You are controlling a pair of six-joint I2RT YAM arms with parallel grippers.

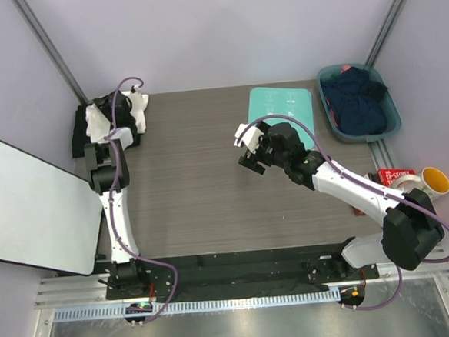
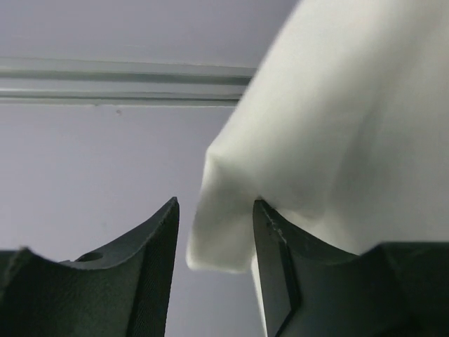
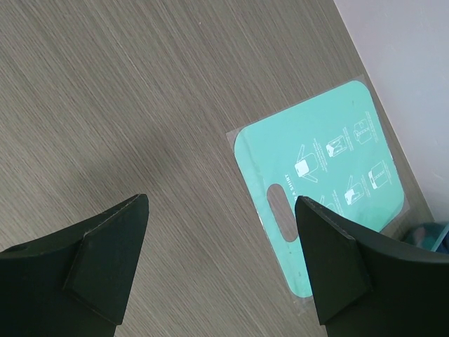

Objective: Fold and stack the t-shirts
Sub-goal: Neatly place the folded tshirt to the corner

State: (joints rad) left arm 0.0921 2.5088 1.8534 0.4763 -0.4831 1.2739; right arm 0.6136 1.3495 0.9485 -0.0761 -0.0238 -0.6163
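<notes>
The white t-shirt (image 1: 98, 120) is bunched up at the table's far left corner, partly draped over my left gripper (image 1: 118, 106). A black t-shirt (image 1: 78, 140) lies under and beside it. In the left wrist view the white t-shirt (image 2: 337, 126) hangs over the right finger (image 2: 273, 267). A fold of it droops into the gap, and my left gripper (image 2: 215, 203) stands open, its other finger clear of the cloth. My right gripper (image 1: 254, 147) hovers open over the bare table (image 3: 140, 105), with nothing between its fingers (image 3: 221, 200).
A flat teal board (image 1: 282, 106) (image 3: 323, 175) lies at the back, just right of my right gripper. At the far right stands a teal basket (image 1: 394, 118) holding dark clothes. A tape roll (image 1: 407, 180) and a yellow cup (image 1: 435, 181) sit at the right edge. A white panel (image 1: 26, 201) leans at the left.
</notes>
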